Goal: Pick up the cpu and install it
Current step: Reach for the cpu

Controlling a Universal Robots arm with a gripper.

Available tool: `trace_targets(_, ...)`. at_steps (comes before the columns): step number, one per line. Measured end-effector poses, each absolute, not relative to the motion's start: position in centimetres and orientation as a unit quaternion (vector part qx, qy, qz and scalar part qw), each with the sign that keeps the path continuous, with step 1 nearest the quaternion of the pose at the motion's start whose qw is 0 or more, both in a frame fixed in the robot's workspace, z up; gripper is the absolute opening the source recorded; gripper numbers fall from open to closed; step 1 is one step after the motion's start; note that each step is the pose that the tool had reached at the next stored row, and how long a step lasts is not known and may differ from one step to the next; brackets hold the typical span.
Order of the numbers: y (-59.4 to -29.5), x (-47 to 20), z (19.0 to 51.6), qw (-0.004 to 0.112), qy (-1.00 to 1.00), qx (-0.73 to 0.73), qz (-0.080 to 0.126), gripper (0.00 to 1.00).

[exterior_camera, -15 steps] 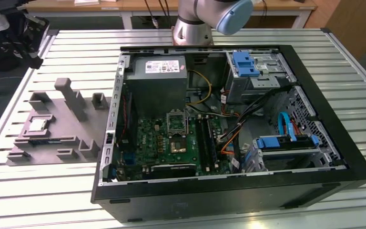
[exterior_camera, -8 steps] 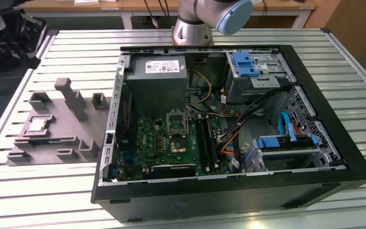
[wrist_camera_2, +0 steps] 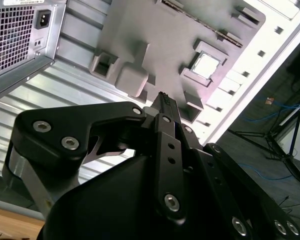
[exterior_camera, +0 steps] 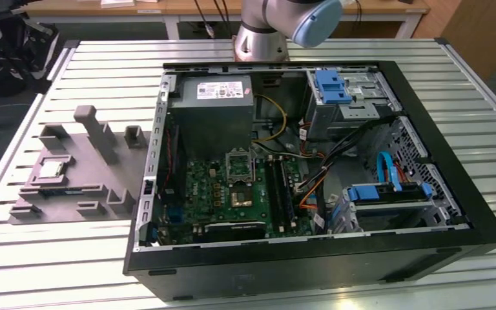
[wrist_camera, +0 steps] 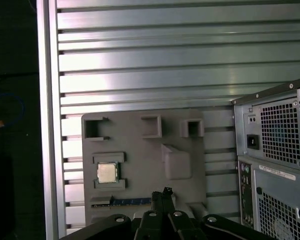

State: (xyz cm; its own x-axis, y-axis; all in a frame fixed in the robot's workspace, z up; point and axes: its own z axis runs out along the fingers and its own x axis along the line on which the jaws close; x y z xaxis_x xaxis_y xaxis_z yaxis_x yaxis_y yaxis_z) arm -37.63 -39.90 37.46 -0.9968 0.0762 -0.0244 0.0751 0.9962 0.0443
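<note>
The cpu [exterior_camera: 51,169] is a small silvery square lying flat in a recess of the grey tray [exterior_camera: 84,194], to the exterior view's left of the open computer case [exterior_camera: 317,258]. Both wrist views look down on the cpu [wrist_camera_2: 205,65] [wrist_camera: 107,172] in the tray [wrist_camera_2: 180,30] [wrist_camera: 140,145]. My gripper [wrist_camera_2: 164,99] [wrist_camera: 162,194] hangs well above the tray, apart from the cpu, its black fingers shut together and holding nothing. In the case, a green motherboard [exterior_camera: 217,194] carries a metal-framed socket [exterior_camera: 240,166].
The tray has raised grey blocks [exterior_camera: 97,132] and a memory stick [exterior_camera: 62,190] near the cpu. The case stands on a slatted aluminium table [exterior_camera: 59,258], with its power supply [exterior_camera: 217,103], cables and blue drive brackets [exterior_camera: 330,87] inside. Floor lies beyond the table edge [wrist_camera: 45,125].
</note>
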Motion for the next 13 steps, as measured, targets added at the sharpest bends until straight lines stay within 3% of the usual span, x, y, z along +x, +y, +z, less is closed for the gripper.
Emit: trace_targets(13, -39.89, -38.41, 37.43, 0.013, 0.999, 0.038, 0.022, 0.11)
